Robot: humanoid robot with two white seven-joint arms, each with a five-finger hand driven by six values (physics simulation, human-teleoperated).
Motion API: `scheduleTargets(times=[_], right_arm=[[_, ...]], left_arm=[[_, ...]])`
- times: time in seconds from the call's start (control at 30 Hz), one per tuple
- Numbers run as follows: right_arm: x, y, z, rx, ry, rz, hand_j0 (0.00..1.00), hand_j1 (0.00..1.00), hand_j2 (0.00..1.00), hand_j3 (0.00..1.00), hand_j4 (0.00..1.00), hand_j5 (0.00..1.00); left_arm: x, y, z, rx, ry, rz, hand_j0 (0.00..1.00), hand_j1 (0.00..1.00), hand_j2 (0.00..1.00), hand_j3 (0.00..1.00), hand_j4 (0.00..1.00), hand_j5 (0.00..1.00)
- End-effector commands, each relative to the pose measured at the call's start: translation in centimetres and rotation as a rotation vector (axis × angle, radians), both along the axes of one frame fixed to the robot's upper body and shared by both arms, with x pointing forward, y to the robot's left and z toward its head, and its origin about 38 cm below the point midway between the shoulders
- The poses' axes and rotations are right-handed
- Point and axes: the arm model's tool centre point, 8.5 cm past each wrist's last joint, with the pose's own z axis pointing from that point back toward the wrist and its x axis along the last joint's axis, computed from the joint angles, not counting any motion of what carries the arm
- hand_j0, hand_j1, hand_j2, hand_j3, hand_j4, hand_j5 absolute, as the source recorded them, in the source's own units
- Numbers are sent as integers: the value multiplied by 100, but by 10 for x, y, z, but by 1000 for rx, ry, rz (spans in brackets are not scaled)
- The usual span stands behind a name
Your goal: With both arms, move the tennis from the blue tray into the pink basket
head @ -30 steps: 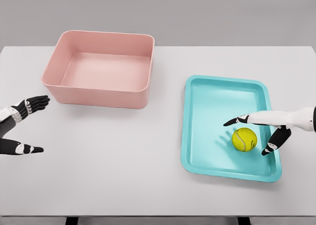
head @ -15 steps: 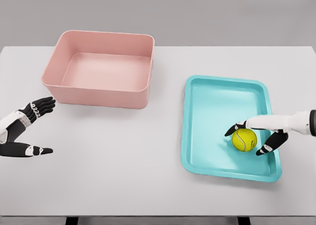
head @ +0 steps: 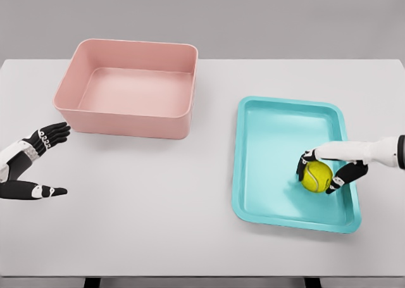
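Closing on the tennis ball (head: 316, 176) in the blue tray (head: 272, 126).
Right hand (head: 326, 171) wrapped around it, apparently touching; best squeezed firmly before lifting. Left hand (head: 31, 168) spread wide, waiting near the pink basket (head: 130, 120).

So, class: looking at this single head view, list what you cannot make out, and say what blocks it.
1. Whether the ball has left the floor of the tray: the right hand wraps it.
2. Both arms beyond the wrists: cut off by the picture's side edges.
3. The basket's near inner wall: hidden behind its own front rim.
4. The palm of the left hand: turned away.
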Motion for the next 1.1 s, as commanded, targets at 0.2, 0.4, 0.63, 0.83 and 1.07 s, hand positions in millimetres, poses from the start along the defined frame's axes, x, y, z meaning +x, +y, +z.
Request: scheduleTargets(times=[0.2,0.4,0.63,0.83,1.07], right_arm=[[20,16,39,82,-122,24,42,42,42,42,42,42],[30,83,55,209,-225,163,42,42,42,42,42,42],[24,171,54,329,-269,320,42,42,42,42,42,42],[0,251,32,395,-216,480,43,43,43,43,43,43],[-2,296,29,383,-207,492,44,44,44,44,44,44]], left_arm=[[1,0,1,-2,-1,2,100,100,100,100,100,100],[1,0,1,-3,-1,1,100,100,100,100,100,100],[1,0,1,0,-1,1,100,100,100,100,100,100],[1,0,1,0,-1,1,100,100,100,100,100,100],[1,0,1,0,-1,1,100,100,100,100,100,100]])
